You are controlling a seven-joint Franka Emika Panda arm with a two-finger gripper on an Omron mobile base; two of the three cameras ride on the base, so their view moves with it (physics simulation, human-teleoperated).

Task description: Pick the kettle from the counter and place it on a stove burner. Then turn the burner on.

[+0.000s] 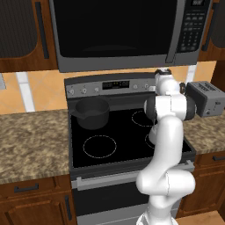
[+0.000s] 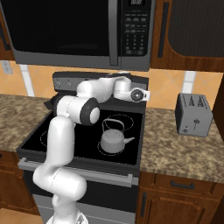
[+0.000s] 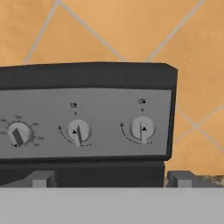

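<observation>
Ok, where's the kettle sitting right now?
In the right base view the kettle sits on the black cooktop's front right burner, left of the toaster.

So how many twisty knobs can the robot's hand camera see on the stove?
3. One knob is at the panel's right end, one knob is beside it in the middle, and one knob is at the left edge. More may sit further left, out of frame.
</observation>
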